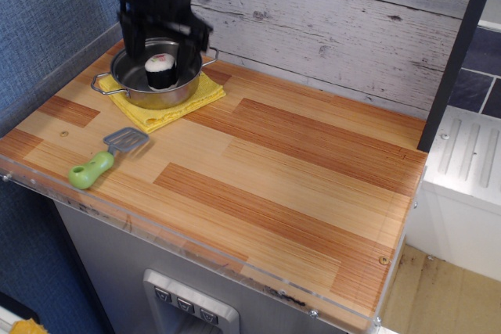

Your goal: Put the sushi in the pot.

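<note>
The sushi stands upright inside the pot, its white and pink end facing up. The shiny steel pot rests on a yellow cloth at the back left of the counter. My gripper hangs over the pot, blurred by motion. Its dark fingers are spread wide apart on either side, and the sushi is between them. The sushi sits free between the fingers, apart from them.
The yellow cloth pokes out from under the pot. A green-handled grey spatula lies near the front left edge. A whitewashed plank wall runs along the back, and a blue wall closes the left side.
</note>
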Available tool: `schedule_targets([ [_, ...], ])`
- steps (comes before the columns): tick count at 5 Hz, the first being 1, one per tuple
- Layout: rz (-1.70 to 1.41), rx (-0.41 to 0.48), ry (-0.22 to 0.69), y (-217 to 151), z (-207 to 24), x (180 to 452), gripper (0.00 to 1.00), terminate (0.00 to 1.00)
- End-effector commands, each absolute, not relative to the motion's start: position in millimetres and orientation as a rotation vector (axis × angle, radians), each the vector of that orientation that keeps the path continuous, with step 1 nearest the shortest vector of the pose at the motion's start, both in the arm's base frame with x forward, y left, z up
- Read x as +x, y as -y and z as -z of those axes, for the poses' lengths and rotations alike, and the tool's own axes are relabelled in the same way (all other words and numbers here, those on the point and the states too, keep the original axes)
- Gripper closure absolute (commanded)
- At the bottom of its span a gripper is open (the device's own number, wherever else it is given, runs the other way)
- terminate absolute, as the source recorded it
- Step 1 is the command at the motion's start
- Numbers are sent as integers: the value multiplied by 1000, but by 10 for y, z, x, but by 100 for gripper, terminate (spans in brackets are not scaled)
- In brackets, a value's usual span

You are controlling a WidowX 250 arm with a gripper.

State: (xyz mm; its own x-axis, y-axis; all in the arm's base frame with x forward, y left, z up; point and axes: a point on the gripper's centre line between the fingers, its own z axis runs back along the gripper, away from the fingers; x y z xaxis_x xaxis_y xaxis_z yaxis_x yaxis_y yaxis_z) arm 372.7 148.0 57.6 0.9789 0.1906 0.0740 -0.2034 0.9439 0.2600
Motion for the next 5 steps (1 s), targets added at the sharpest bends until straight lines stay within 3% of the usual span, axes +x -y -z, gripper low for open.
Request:
schedule_targets([
  [1,-232,322,210,-1535,-1262,3564,0,0],
  [2,-246,264,283,-1612,-1398,3411,0,0],
  [4,-246,264,283,-1612,-1398,3411,0,0],
  [5,-246,264,283,-1612,-1398,3411,0,100],
])
